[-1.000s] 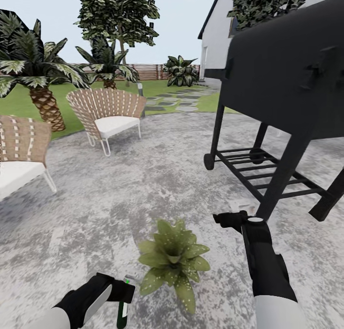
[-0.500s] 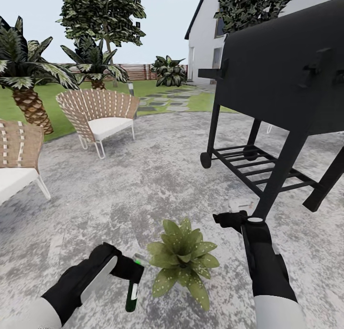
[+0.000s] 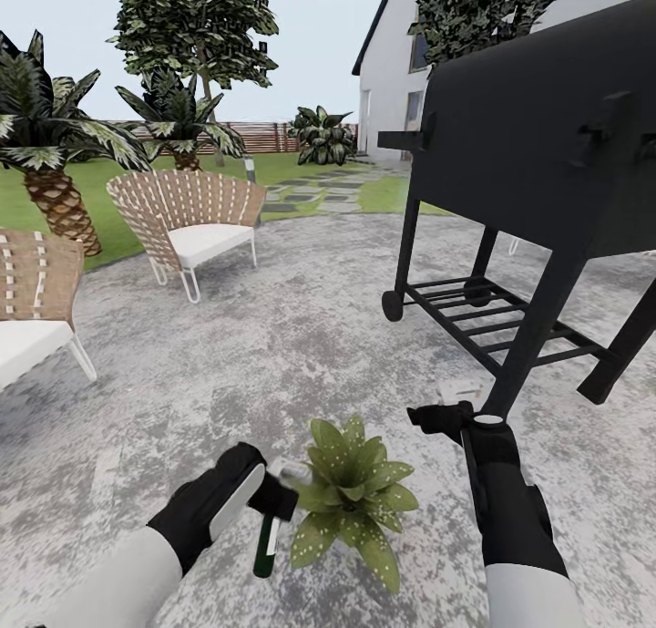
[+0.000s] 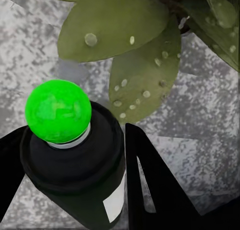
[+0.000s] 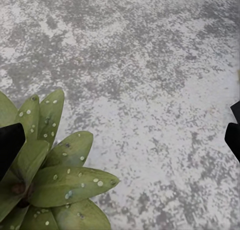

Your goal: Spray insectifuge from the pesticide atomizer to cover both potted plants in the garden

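Observation:
My left gripper (image 3: pixel 276 498) is shut on the pesticide atomizer (image 3: pixel 265 548), a dark bottle that hangs down from the fingers. It sits just left of a potted plant (image 3: pixel 353 498) with pale-speckled green leaves on the grey paving. In the left wrist view the bottle (image 4: pixel 80 175) has a bright green ball on top and sits between black fingers (image 4: pixel 155 185), with the plant's leaves (image 4: pixel 120 34) close ahead. My right gripper (image 3: pixel 435 420) is open and empty, up and to the right of the plant. Its wrist view shows the same plant (image 5: pixel 55 182). The second potted plant is out of view.
A big black grill (image 3: pixel 538 145) on legs stands close at the right. Two wicker chairs (image 3: pixel 187 218) stand at the left, with palms (image 3: pixel 55 154) behind them. A small white thing (image 3: pixel 463 391) lies by the grill's leg. Stepping stones (image 3: pixel 319 195) lead toward the white house.
My left arm has carried the atomizer forward and rightward, up against the plant's left side. The camera turned a little one second ago and then held still. The right arm has stayed put.

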`<state>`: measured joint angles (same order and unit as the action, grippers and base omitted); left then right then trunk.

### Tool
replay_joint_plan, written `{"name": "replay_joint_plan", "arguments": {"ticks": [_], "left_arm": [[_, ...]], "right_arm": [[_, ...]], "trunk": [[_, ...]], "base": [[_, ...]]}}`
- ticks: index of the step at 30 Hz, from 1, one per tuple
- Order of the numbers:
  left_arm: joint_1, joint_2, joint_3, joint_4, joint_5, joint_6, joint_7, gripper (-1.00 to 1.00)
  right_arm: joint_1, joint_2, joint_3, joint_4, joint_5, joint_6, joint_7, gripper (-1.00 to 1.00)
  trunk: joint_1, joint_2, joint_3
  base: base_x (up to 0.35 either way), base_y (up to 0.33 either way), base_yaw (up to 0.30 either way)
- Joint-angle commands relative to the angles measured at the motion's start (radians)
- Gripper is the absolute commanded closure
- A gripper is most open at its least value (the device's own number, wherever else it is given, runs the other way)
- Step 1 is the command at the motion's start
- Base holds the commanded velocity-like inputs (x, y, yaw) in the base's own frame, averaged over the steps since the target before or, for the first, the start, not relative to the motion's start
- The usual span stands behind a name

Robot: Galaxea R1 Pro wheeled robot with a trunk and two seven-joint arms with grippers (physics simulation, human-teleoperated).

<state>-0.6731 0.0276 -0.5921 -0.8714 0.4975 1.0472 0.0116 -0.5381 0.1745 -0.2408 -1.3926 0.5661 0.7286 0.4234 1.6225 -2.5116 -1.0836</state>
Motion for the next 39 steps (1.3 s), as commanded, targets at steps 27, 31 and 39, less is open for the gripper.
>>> {"name": "replay_joint_plan", "arguments": {"ticks": [27, 31, 39], "left_arm": [[-0.056, -0.046, 0.001, 0.203, -0.007, 0.000, -0.208, 1.00], [-0.058, -0.050, 0.002, 0.204, -0.006, 0.000, -0.212, 1.00], [-0.059, -0.052, 0.002, 0.209, -0.005, 0.000, -0.271, 1.00]], "right_arm": [[0.000, 0.000, -0.004, 0.000, 0.000, 0.001, 0.000, -1.00], [0.000, 0.000, -0.004, 0.000, 0.000, 0.001, 0.000, -1.00], [0.000, 0.000, -0.005, 0.000, 0.000, 0.005, 0.000, -1.00]], "trunk": [[0.000, 0.000, 0.000], [0.000, 0.000, 0.000], [0.000, 0.000, 0.000]], "base": [[0.000, 0.000, 0.000], [0.000, 0.000, 0.000], [0.000, 0.000, 0.000]]}}
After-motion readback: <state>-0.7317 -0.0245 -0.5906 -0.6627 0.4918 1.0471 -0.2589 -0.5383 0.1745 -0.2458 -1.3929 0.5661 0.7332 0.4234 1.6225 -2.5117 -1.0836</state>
